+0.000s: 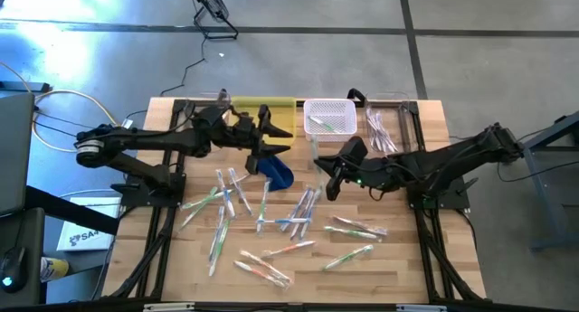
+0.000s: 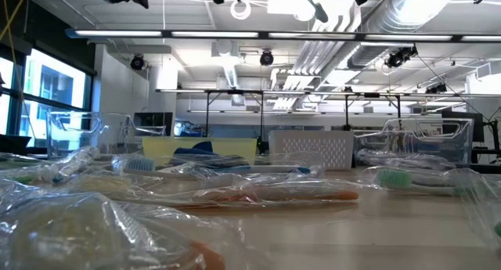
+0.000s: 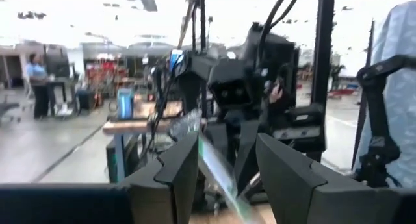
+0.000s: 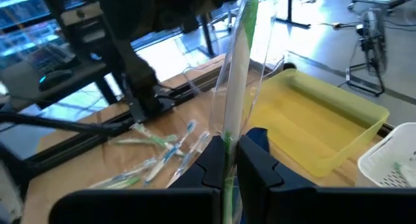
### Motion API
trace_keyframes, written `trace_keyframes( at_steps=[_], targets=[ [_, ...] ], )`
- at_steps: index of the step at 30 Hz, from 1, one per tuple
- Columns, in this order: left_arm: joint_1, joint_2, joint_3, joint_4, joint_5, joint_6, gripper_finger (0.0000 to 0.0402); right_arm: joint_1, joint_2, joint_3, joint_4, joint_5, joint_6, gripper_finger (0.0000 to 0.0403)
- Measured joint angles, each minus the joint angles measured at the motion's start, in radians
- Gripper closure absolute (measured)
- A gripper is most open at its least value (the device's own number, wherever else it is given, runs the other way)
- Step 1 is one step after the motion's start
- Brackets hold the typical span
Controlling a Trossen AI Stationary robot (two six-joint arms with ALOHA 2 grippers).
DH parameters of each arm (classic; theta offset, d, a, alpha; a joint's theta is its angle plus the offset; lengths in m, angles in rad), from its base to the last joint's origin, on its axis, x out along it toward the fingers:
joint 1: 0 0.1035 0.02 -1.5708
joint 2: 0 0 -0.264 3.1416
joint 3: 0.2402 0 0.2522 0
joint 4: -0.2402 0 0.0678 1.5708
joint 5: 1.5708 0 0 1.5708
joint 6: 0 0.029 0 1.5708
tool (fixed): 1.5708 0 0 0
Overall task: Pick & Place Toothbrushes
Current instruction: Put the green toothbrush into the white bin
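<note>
Several toothbrushes point(image 1: 264, 214) in clear wrappers lie scattered on the wooden table; in the low view they point(image 2: 274, 194) lie close up. My right gripper point(image 1: 327, 178) point(image 4: 229, 169) is above the table's middle, shut on a green and white wrapped toothbrush point(image 4: 237, 62). My left gripper point(image 1: 282, 140) point(image 3: 224, 169) is open, just left of it, facing the right gripper point(image 3: 234, 87). The held toothbrush point(image 3: 218, 169) shows between the left fingers without touching them. A dark blue pouch point(image 1: 279, 172) lies under the left gripper. My right gripper pinches the wrapped toothbrush between its two fingers point(image 4: 211, 165), on the handle's lower part point(image 4: 227, 136). The toothbrush is lifted clear of the table and sticks out past the fingertips, its long green and white part point(image 4: 244, 29) beyond them.
Along the far edge stand a yellow tray point(image 1: 262, 107), a white basket point(image 1: 328, 104) with one toothbrush in it, and a clear bin point(image 1: 384, 122) with clear wrappers. Dark arm frames run along the table's left and right sides. A person stands far off in the room point(image 3: 36, 81).
</note>
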Motion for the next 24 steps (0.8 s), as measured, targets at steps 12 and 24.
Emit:
trace_keyframes(
  at_steps=[12, 24],
  targets=[
    [-0.019, 0.0, 0.01, 0.006, -0.022, 0.008, 0.0249, 0.0, -0.08, 0.0, -0.01, -0.019, -0.059, 0.039],
    [-0.08, 0.036, 0.014, 0.03, -0.058, 0.027, 0.0249, 0.0, -0.075, 0.0, -0.009, -0.021, -0.063, 0.039]
  ],
)
